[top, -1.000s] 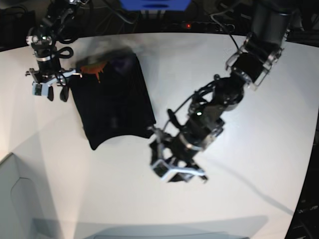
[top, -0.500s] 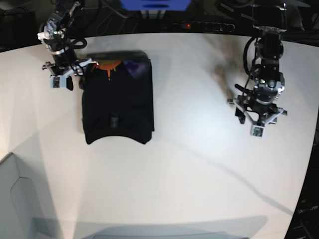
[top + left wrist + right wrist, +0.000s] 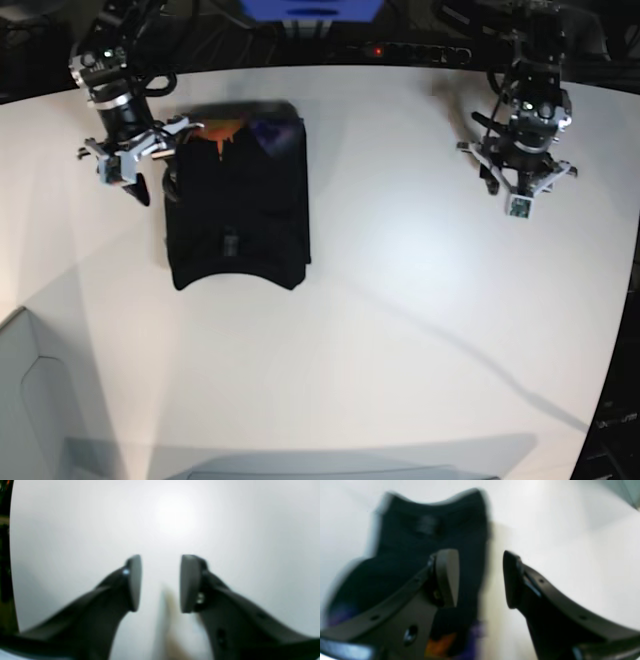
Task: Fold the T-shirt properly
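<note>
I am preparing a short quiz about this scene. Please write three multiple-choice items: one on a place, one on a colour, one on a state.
1. Where does the T-shirt lie on the table in the base view?
A. left part
B. right part
C. middle

2. Which colour is the print at the T-shirt's far edge?
A. green
B. orange
C. white

3. What does the left gripper hold?
A. T-shirt
B. a cable
C. nothing

Key: 1 A, it lies by the right gripper. 2 B, orange shows there. 3 C, only bare table shows between its fingers.
</note>
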